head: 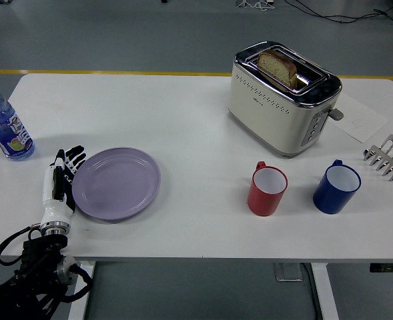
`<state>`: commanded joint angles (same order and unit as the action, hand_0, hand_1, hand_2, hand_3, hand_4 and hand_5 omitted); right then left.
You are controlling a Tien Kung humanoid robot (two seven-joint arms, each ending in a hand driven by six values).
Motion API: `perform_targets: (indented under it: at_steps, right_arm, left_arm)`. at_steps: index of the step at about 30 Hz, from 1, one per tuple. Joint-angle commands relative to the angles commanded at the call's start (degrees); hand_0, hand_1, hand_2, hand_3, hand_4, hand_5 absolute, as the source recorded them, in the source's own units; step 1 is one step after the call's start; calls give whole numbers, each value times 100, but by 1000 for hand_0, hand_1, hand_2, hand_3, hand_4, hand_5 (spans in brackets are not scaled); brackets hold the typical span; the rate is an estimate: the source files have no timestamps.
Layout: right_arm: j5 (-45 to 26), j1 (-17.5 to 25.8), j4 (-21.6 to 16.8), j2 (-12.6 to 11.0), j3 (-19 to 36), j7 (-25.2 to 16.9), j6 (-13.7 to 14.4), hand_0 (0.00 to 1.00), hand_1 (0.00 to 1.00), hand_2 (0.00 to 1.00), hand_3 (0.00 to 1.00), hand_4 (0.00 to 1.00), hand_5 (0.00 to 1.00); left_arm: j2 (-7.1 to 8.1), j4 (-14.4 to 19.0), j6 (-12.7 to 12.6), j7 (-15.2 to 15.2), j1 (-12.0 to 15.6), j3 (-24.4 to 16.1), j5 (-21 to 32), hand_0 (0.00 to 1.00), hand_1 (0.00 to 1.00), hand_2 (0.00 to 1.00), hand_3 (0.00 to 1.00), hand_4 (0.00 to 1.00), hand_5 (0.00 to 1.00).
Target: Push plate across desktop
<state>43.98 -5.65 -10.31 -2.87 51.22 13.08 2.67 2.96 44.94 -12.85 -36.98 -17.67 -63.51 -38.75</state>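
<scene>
A lilac plate (pixel 117 183) lies flat on the white table (pixel 183 127), left of centre near the front edge. My left hand (pixel 63 176) rests edge-on against the plate's left rim, its black fingers straight and spread, holding nothing. The left forearm comes up from the lower left corner. No right arm shows in the head view.
A water bottle (pixel 3 127) stands at the far left edge. To the right are a red mug (pixel 267 189), a blue mug (pixel 336 187), a cream toaster (pixel 281 97) with bread in it, a metal rack (pixel 387 157) and a sheet of paper (pixel 360 117).
</scene>
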Motion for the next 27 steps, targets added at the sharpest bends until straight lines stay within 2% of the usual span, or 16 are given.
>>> perform_targets:
  at_steps: [20,27]
  right_arm:
    - [67,-49,0,-21,53,-21,8,634,612,678,611,457,363]
    - [193,-56,0,-26,123,-3,-4,634,610,678,611,459,364]
  left_arm:
    - [-143,-43,-110,0,-376,931,613,738,762,742,617,427,966]
    - [-296,-191,-138,0,-589,1355,848,739,762,741,615,426,960]
